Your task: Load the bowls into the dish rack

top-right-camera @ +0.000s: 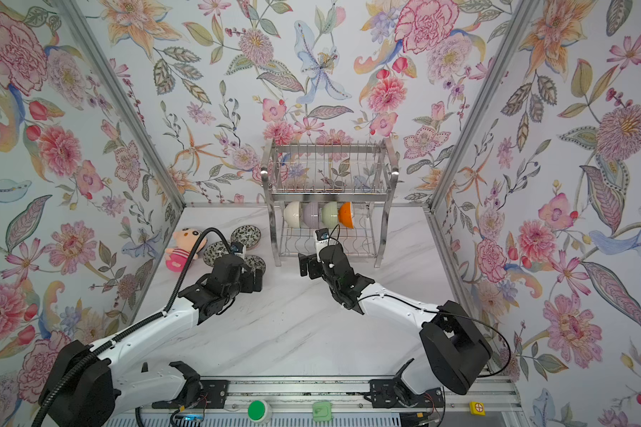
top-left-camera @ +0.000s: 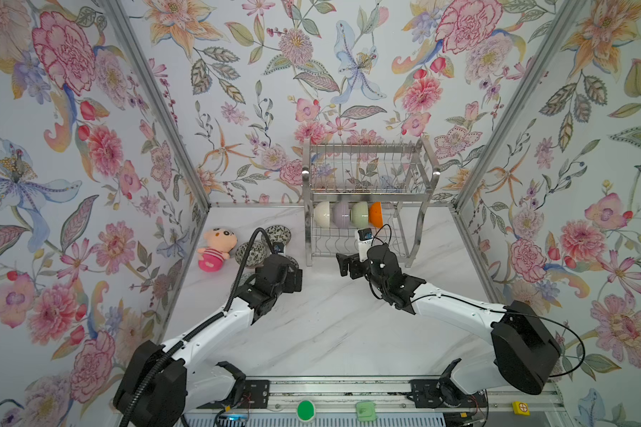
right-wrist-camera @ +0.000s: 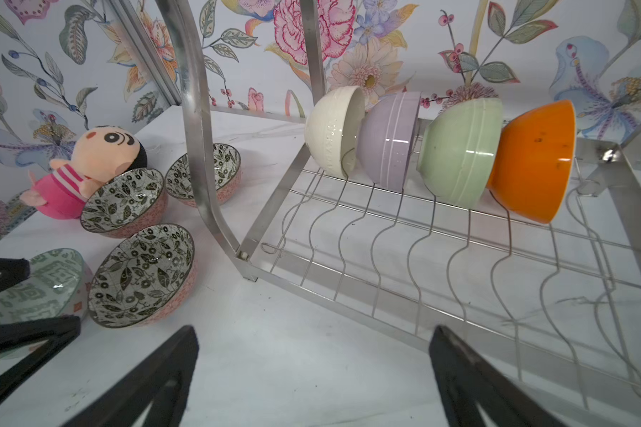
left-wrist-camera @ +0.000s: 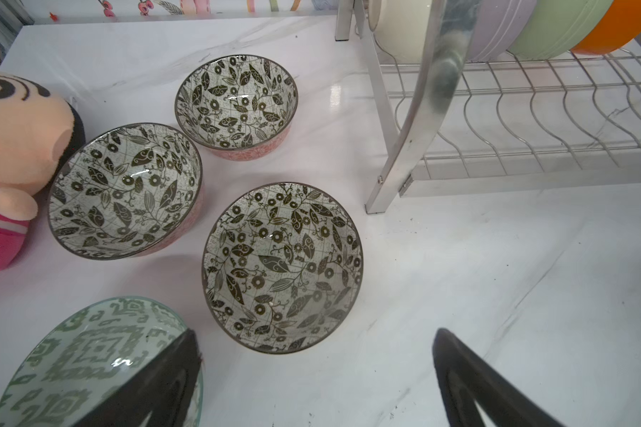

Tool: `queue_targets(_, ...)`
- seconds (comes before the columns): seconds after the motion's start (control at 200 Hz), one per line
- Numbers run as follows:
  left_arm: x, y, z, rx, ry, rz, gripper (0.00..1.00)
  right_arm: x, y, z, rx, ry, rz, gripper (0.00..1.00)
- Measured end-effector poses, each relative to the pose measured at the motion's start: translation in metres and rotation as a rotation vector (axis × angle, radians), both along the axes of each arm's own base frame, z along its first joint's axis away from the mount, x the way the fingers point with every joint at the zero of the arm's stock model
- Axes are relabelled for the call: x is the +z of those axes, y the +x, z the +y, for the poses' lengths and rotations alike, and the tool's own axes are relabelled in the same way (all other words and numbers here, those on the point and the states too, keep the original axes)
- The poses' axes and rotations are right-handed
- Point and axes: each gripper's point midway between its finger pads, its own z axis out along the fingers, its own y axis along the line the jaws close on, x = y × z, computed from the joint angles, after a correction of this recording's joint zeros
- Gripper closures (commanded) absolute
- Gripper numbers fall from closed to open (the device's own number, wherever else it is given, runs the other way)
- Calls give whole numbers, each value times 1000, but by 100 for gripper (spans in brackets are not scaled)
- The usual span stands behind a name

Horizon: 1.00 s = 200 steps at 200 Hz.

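Note:
The dish rack (top-left-camera: pixel 367 148) stands at the back. Its lower tier holds cream (top-left-camera: pixel 322 214), lilac (top-left-camera: pixel 341 214), pale green (top-left-camera: pixel 359 214) and orange (top-left-camera: pixel 376 214) bowls on edge. Three leaf-patterned bowls (left-wrist-camera: pixel 235 101) (left-wrist-camera: pixel 124 190) (left-wrist-camera: pixel 282 266) sit upright on the table left of the rack. A green-patterned bowl (left-wrist-camera: pixel 89 362) lies nearest my left gripper (left-wrist-camera: pixel 317 373), which is open. One of its fingers (left-wrist-camera: pixel 180 373) hangs over that bowl's inside and the other over bare table. My right gripper (right-wrist-camera: pixel 313 369) is open and empty above the table by the rack's front left leg (right-wrist-camera: pixel 215 207).
A pink plush doll (top-left-camera: pixel 215 247) leans by the left wall, touching a leaf-patterned bowl. Floral walls close in the table on three sides. A rail with a green button (top-left-camera: pixel 305 409) runs along the front edge. The rack's upper tier (top-right-camera: pixel 330 185) holds nothing.

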Motion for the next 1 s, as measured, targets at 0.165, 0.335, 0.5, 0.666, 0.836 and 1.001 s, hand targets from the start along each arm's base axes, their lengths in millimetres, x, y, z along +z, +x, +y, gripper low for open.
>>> queue_targets(0.165,-19,8,-8,-19,34,68,1,-3,0,-2,-7,2,-3,1)
queue_targets(0.335,-31,19,-19,-43,54,118,5,-10,-12,-1,44,13,16,1)
queue_targets(0.5,-36,22,-22,-58,78,140,14,7,-21,-11,49,30,-38,1)
queue_targets(0.666,-49,22,-22,-70,105,179,20,24,-28,-18,46,65,-94,1)
queue_targets(0.836,-62,21,-22,-70,121,211,34,21,-28,-19,46,61,-91,1)
queue_targets(1.001,-84,21,-24,-80,140,254,58,19,-28,-19,45,59,-88,1)
